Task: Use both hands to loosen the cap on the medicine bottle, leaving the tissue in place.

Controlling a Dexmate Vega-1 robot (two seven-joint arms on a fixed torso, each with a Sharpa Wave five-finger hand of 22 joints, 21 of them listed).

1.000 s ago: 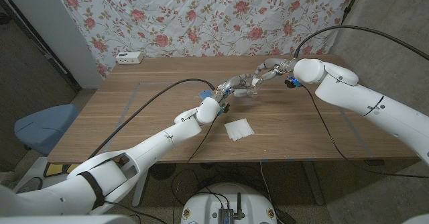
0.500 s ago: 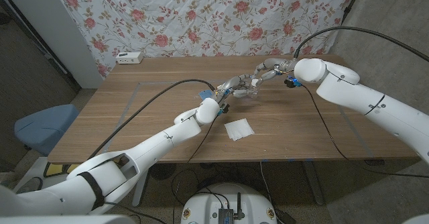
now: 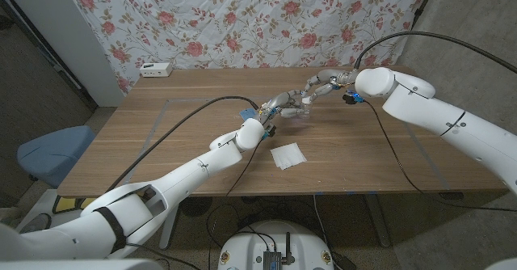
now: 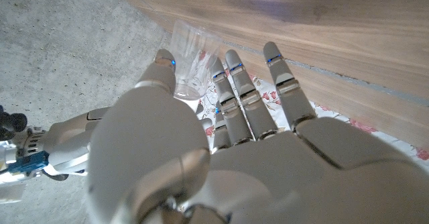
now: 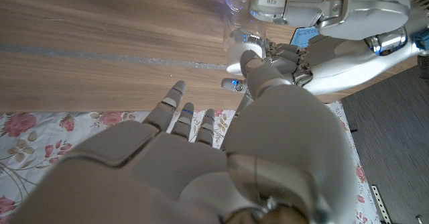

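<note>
Left hand: reaches in from the near left to mid-counter, fingers wrapped round the clear bottle; the left wrist view shows thumb on one side and fingers on the other, so it's holding the body.
Right hand: comes from the far right and meets the left one at the bottle. In the right wrist view its thumb is up against the white cap. I honestly can't tell whether it's gripping the cap, or how tight.
Bottle: between the two hands, middle of the counter, a bit toward the far side.
Tissue: flat on the counter, nearer than the hands, apart from both.
Step, my guess: the twist itself.
How to do it well: keep the left hand steady as the anchor, turn only the cap with the right, small turn, and stop once it gives. Don't drag the bottle toward the tissue.
Background: floral cloth behind the counter.
</note>
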